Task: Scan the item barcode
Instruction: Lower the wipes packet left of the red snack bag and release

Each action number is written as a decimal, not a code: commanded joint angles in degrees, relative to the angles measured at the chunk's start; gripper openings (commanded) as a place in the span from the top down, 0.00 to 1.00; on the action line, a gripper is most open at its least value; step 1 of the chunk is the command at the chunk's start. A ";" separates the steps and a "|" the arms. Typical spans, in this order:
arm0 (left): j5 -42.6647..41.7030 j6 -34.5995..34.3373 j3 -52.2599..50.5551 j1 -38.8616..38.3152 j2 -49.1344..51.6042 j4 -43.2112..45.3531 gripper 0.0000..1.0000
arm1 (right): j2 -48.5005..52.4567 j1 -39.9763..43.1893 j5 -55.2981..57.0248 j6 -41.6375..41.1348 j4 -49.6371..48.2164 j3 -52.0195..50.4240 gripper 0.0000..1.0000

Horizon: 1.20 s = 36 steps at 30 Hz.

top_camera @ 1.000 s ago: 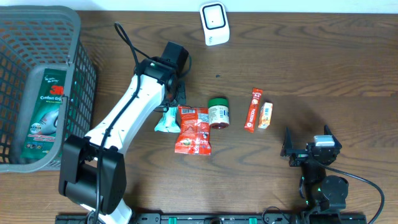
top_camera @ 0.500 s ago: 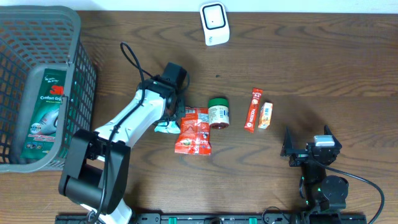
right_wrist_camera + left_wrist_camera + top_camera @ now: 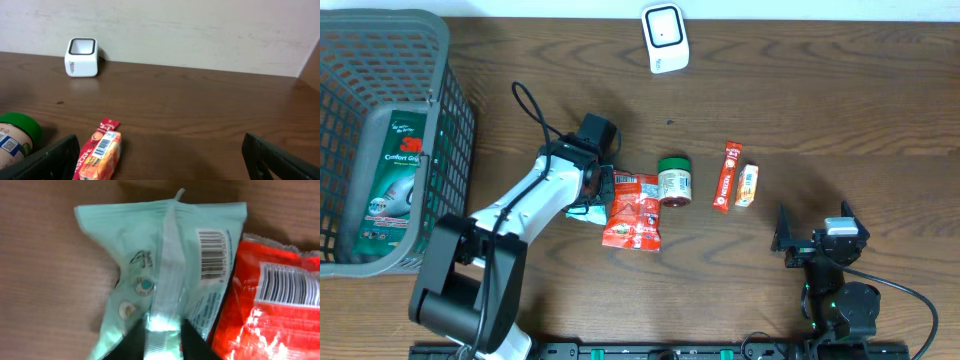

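Note:
A mint-green packet [image 3: 150, 255] lies flat on the table with its barcode [image 3: 212, 254] facing up; from overhead only its edge [image 3: 582, 208] shows under the arm. My left gripper [image 3: 164, 341] is down on it, jaws a narrow gap apart, one finger on each side of the raised centre seam. It stands over the packet's middle. A red snack packet [image 3: 272, 305] lies against the mint one on the right. The white scanner [image 3: 665, 38] stands at the table's far edge. My right gripper [image 3: 817, 236] rests wide open and empty near the front right.
A green-lidded jar [image 3: 672, 180], a red coffee stick [image 3: 725, 177] and a small orange box [image 3: 747, 185] lie right of the red packet [image 3: 632, 210]. A grey basket [image 3: 445, 60] at the left holds a green 3M pack [image 3: 395, 180].
My left arm came down and toward the front onto the mint packet, covering most of it from above. Its jaws went from shut to slightly apart. The right arm stayed still.

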<state>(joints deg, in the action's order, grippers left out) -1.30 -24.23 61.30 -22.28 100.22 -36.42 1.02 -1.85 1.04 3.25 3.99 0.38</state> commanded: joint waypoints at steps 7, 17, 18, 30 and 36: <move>0.66 -0.52 2.91 -0.20 -8.39 2.29 0.80 | -0.26 0.00 -0.07 0.50 0.20 -0.07 0.01; 0.70 -0.50 1.49 -0.17 1.16 5.11 0.92 | -0.26 0.00 -0.07 0.50 0.20 -0.07 0.01; 0.92 -0.50 1.49 -0.17 2.71 5.51 0.92 | -0.26 0.00 -0.07 0.50 0.17 -0.07 0.01; 3.45 -0.50 4.55 0.26 -2.10 6.95 0.90 | -0.26 0.00 -0.07 0.50 0.20 -0.07 0.01; 3.45 -0.50 4.52 0.24 -10.14 1.18 0.89 | -0.26 0.00 -0.07 0.50 0.17 -0.07 0.01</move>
<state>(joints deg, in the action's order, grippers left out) 0.82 -24.62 64.23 -22.28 92.86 -33.34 1.02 -1.85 1.04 3.25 3.99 0.36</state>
